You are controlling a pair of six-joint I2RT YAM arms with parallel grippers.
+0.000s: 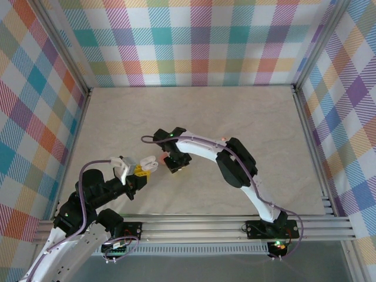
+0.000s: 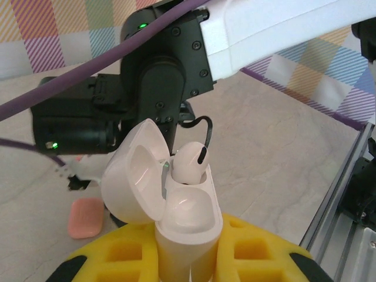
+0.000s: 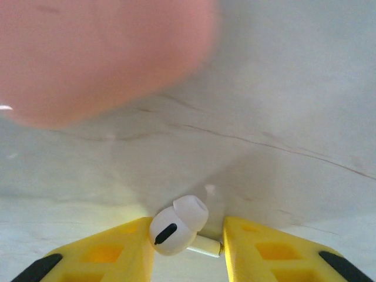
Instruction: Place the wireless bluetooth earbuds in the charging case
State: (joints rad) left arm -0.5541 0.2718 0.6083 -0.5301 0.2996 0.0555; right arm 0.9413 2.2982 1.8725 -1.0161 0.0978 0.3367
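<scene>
Clamped in my left jaws, the white case [image 2: 188,229] stands lid open, one earbud [image 2: 189,163] seated inside. My right jaws pinch the other earbud [image 3: 176,226] close to the table [image 3: 282,88], the pink case [image 2: 87,217] lying beside them.

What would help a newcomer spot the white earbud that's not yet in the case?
Start at the right gripper, low over the pale table. Between its yellow jaws lies the white earbud, stem pointing sideways. Unlike the other white earbud, seated in the open white charging case held in the left gripper, this one is outside any case.
</scene>
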